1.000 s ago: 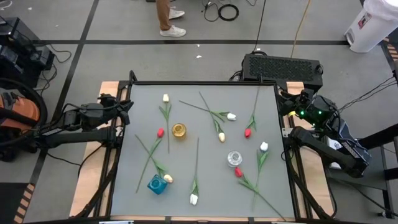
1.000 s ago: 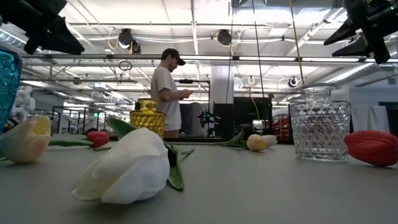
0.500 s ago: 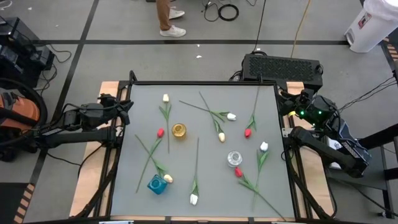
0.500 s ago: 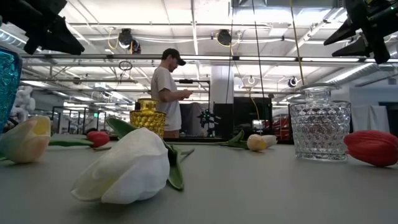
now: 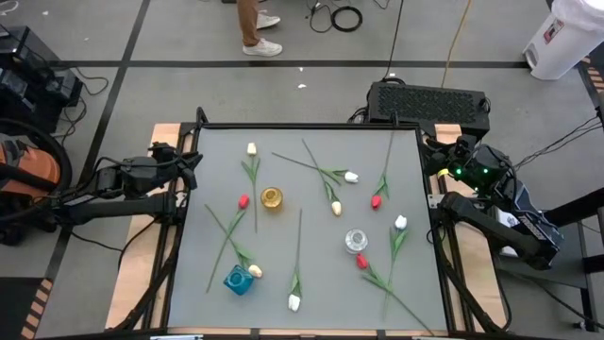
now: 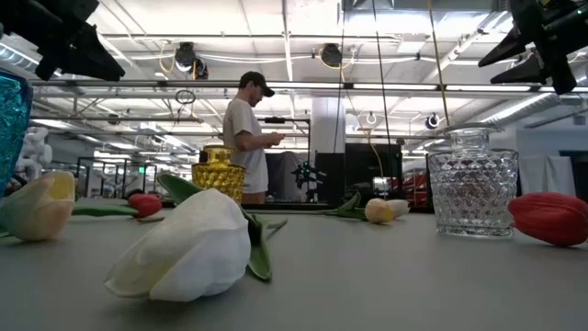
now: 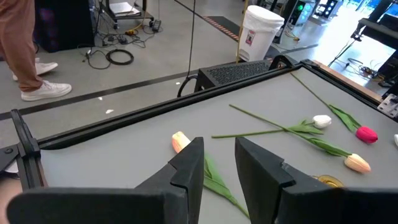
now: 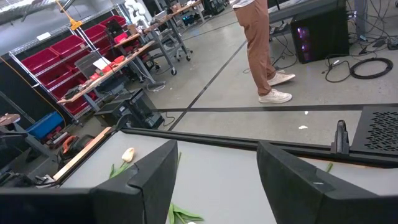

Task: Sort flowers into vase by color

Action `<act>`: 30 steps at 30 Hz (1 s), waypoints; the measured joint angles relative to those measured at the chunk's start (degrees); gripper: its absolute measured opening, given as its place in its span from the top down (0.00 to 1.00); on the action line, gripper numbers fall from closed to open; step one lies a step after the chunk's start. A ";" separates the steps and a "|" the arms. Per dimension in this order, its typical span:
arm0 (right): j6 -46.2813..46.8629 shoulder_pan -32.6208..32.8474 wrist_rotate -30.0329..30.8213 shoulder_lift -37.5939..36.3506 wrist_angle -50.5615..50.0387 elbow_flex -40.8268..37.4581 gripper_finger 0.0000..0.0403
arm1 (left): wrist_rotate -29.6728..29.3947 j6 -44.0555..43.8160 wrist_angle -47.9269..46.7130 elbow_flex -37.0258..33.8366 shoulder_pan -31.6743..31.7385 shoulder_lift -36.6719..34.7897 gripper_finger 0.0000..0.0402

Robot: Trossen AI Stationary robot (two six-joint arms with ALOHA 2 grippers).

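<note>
The flowers [image 5: 331, 176] have long thin green stems and small white, red or pale yellow heads, and the left gripper [image 7: 219, 163] and right gripper [image 8: 216, 171] both have fingers apart, holding nothing.

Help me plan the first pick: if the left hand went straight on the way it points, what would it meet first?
Probably the pale yellow tulip at the table's far left; its head shows just beyond the open left hand, nothing between. Depth is unclear, so it might pass over it.
</note>
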 joint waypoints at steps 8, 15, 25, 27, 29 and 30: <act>0.00 0.00 0.00 -0.01 0.00 0.01 0.47 | 0.00 -0.01 0.00 0.00 0.02 0.01 0.76; 0.00 0.01 0.00 -0.01 0.01 -0.01 0.47 | 0.00 -0.02 -0.02 0.00 0.00 0.00 0.76; 6.17 0.00 -0.02 -0.01 0.08 -0.01 0.47 | 0.00 0.00 -0.02 0.00 0.02 0.02 0.76; 10.20 0.02 -0.02 -0.01 0.22 0.00 0.47 | 0.00 0.00 -0.02 -0.01 0.00 0.01 0.76; 14.70 0.00 -0.02 -0.01 0.62 -0.01 0.47 | 0.01 0.00 -0.02 -0.01 0.01 0.01 0.76; 16.62 0.00 -0.04 0.01 0.82 0.00 0.47 | 0.00 0.00 0.00 0.00 0.02 0.02 0.76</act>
